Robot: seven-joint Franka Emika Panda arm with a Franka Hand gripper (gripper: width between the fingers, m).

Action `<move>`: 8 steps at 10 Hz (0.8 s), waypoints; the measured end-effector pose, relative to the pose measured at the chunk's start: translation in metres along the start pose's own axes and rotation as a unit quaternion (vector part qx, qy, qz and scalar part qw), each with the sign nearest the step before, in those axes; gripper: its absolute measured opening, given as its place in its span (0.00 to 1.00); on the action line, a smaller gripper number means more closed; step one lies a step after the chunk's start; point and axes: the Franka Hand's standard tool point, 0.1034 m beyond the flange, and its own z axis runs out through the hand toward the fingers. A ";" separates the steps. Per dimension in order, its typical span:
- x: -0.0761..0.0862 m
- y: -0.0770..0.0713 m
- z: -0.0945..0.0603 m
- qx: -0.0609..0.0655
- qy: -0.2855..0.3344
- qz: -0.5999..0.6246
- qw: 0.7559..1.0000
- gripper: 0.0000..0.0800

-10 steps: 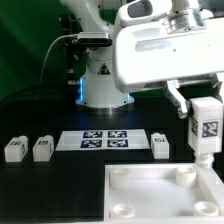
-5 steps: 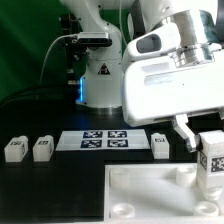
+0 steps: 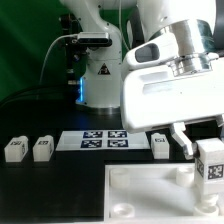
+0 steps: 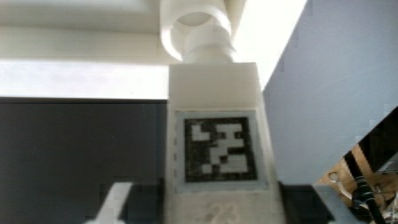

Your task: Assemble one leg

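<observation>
The gripper (image 3: 204, 138) had its jaws clamped on the upright leg (image 3: 211, 163) just above the plate's (image 3: 140, 200) near right corner socket (tag facing outward), so I'd judge it wanted centring over that socket before a straight, untilted descent.

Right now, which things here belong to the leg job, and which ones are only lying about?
In the job: gripper, the leg it holds, plate.
Lying about: three spare legs, marker board.
</observation>
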 end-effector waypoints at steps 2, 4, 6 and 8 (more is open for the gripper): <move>-0.007 0.006 0.007 -0.003 0.001 -0.003 1.000 0.37; -0.014 0.006 0.012 -0.003 0.006 -0.002 1.000 0.37; -0.016 0.002 0.013 -0.009 0.027 0.005 1.000 0.37; -0.017 0.001 0.013 -0.026 0.028 0.017 0.999 0.37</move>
